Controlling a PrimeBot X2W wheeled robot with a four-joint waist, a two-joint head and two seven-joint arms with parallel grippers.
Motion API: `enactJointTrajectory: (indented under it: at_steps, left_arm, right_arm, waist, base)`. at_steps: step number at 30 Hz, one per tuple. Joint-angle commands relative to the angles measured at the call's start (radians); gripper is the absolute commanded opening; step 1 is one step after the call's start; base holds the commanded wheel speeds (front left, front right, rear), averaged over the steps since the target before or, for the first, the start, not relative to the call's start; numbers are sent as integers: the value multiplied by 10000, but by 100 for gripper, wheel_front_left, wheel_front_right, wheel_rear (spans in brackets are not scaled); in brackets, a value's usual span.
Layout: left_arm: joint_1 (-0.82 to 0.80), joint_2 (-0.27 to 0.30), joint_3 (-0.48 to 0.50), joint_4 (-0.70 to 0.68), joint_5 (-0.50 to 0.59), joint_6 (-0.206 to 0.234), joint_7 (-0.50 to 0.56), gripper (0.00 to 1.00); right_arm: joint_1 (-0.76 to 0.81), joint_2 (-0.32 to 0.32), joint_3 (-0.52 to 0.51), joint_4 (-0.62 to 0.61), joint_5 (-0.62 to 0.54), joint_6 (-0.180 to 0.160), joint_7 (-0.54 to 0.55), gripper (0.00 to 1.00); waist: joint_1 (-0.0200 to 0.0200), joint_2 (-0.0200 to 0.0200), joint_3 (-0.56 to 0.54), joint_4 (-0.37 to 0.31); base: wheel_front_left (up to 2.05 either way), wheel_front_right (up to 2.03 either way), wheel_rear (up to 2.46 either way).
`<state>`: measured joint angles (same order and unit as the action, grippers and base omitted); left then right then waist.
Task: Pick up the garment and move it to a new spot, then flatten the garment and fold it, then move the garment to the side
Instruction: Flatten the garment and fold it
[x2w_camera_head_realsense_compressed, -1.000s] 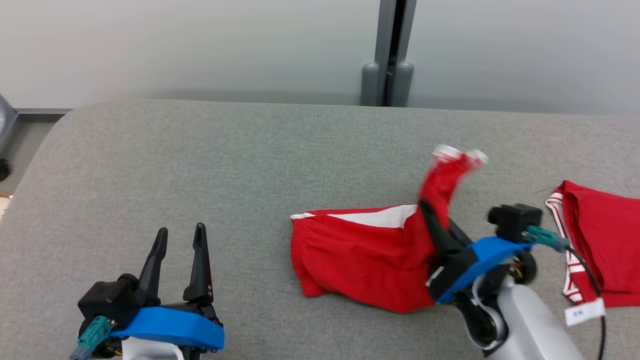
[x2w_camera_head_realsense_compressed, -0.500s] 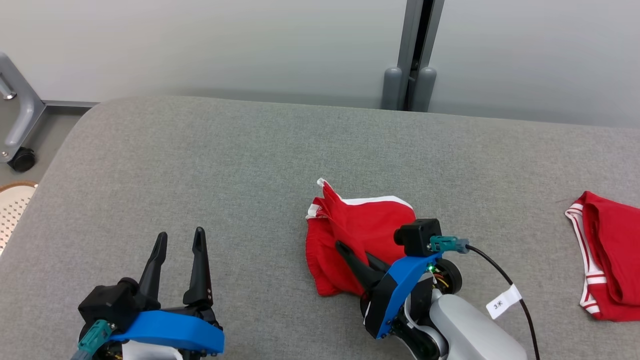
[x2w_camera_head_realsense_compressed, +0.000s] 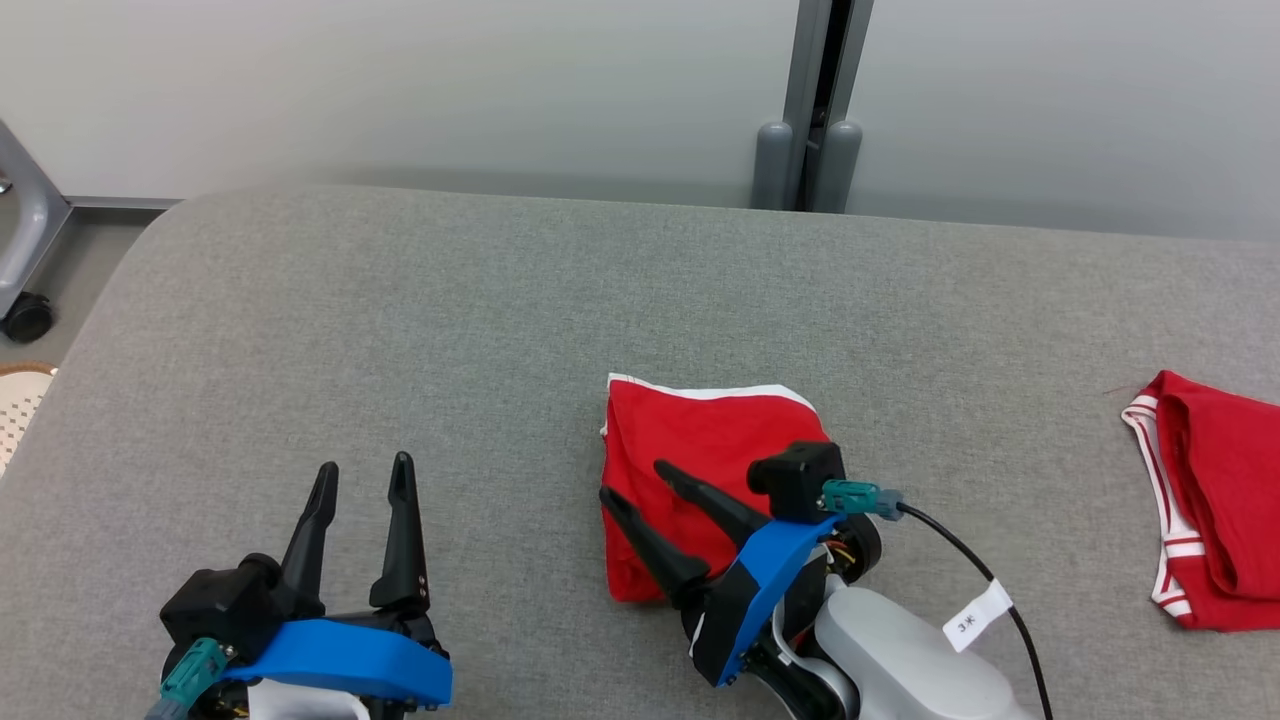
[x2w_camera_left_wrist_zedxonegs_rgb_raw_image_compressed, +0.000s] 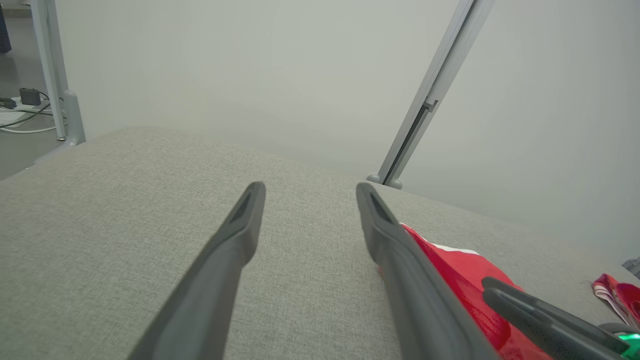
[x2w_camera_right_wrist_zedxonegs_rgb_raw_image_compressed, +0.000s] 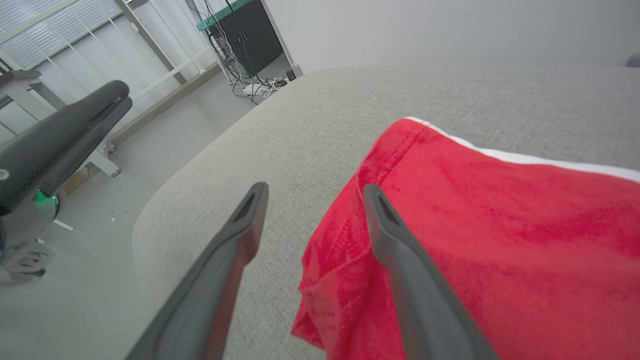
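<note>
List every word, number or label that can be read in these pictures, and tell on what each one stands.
White tag on the black cable: small dark marks, too blurred to read.
No writing on the folded red garment, the other red garment or the grey surface.

Bench (x2w_camera_head_realsense_compressed: 500, 330): grey woven upholstery cloth, matt, slightly coarse.
Red shorts (x2w_camera_head_realsense_compressed: 700, 440): soft cloth, matt, with white cloth trim.
Right gripper (x2w_camera_head_realsense_compressed: 634, 482): dark plastic, matt, smooth.
Wrist bracket (x2w_camera_head_realsense_compressed: 770, 570): blue plastic, smooth.
Forearm shell (x2w_camera_head_realsense_compressed: 900, 660): pale, faintly glossy.
</note>
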<state>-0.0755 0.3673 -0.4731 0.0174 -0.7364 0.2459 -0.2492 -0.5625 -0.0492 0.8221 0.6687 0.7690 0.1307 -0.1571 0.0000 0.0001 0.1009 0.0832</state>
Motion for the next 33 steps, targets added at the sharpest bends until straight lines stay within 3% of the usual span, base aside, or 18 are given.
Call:
enactJointTrajectory:
  at_steps: [1, 6, 12, 13, 14, 15, 18, 19, 20, 33]
  left_arm:
    - [-83, -24, -40, 1, 36, 17, -48, 100]
    - [-20, -45, -42, -30, 38, 41, -64, 100]
    - [-13, -72, -66, -88, 60, 54, -83, 100]
    - [-45, -81, -80, -88, 64, 42, -84, 100]
    - [-45, -81, -80, -88, 64, 42, -84, 100]
    - [-80, -91, -97, -80, 70, 23, -81, 100]
    - [-167, -90, -115, -22, 63, -27, -63, 100]
    - [-188, -94, -122, 0, 64, -41, -57, 100]
    - [-220, -100, -119, 11, 58, -54, -55, 100]
    - [-325, -211, -56, 204, 57, -106, -92, 100]
  right_arm:
    - [-88, -24, -40, 6, 52, 1, -198, 100]
    - [-96, -29, -681, 291, -457, 1, -768, 100]
    - [-146, -16, -2030, 966, -2653, 1, -1049, 100]
    - [-113, -13, -2127, 1109, -3165, 1, -1061, 80]
    - [-113, -13, -2127, 1109, -3165, 1, -1061, 80]
    - [-70, -16, -2252, 1213, -3609, 1, -1071, 49]
    - [295, -7, -2211, 1338, -4311, 1, -1066, 24]
    - [366, -10, -2100, 1345, -4427, 1, -1017, 7]
    - [417, -13, -1974, 1318, -4435, 1, -968, 0]
    - [388, -22, 293, 722, -3591, 1, -341, 0]
  waist:
    - [0, -1, -8, -22]
    - [0, -1, -26, -132]
    - [0, -1, 28, -217]
    - [0, -1, 50, -204]
    - [0, -1, 50, -204]
    - [0, -1, 75, -180]
    - [0, -1, 150, -36]
    - [0, -1, 175, 24]
    - [0, -1, 200, 82]
    - [0, -1, 352, 450]
  base:
    - [0, 0, 0]
    - [0, 0, 0]
    - [0, 0, 0]
    - [0, 0, 0]
    - [0, 0, 0]
    - [0, 0, 0]
    - [0, 0, 0]
    - [0, 0, 0]
    - [0, 0, 0]
    - [0, 0, 0]
